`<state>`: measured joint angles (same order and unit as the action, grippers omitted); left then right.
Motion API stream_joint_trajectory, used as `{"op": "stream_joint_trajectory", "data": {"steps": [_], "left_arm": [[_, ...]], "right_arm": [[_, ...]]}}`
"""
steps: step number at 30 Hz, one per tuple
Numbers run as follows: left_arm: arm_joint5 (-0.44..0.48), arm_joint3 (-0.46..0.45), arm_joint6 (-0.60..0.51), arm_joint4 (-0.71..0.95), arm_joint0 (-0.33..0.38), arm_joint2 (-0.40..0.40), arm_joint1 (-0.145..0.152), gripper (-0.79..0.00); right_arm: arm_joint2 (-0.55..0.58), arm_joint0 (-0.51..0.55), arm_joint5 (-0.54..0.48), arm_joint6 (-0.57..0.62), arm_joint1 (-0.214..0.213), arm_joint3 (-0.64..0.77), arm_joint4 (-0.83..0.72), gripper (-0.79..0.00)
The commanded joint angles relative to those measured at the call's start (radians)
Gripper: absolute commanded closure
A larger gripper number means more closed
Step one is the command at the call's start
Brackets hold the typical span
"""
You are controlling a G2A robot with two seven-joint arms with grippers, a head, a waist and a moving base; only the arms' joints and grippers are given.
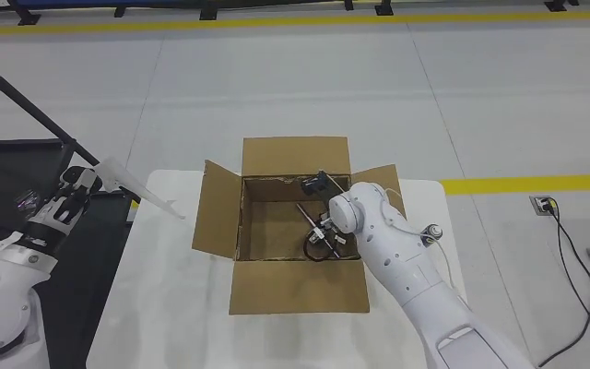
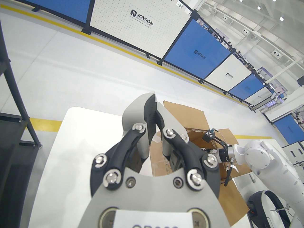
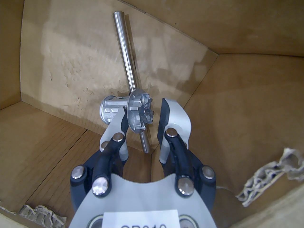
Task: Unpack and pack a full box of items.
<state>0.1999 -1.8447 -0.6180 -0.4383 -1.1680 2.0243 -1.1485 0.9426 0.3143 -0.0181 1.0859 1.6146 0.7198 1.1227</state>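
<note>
An open cardboard box stands in the middle of the white table. On its floor lie a steel rod and a cast metal hub with a round flange. My right gripper is down inside the box and open. Its fingers straddle the hub's flange, one pad close against it and the other pad clear of it. From above, the right arm comes in over the box's right flap. My left gripper is shut on nothing and hangs over the table's left edge, apart from the box.
A black rack with a slanted pole stands left of the table. Torn cardboard hangs along the box's rim. All the box flaps are folded outward. A cable and floor socket are off to the right.
</note>
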Motion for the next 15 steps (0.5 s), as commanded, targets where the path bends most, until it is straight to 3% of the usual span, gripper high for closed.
{"op": "stream_joint_trajectory", "data": {"steps": [1, 15], "left_arm": [[0.000, 0.000, 0.000, 0.000, 0.000, 0.000, 0.000, 0.000], [0.000, 0.000, 0.000, 0.000, 0.000, 0.000, 0.000, 0.000]], "right_arm": [[-0.001, -0.004, 0.003, -0.010, 0.002, -0.010, -0.002, -0.332], [0.007, -0.030, -0.018, -0.012, 0.019, -0.076, -0.075, -0.342]]}}
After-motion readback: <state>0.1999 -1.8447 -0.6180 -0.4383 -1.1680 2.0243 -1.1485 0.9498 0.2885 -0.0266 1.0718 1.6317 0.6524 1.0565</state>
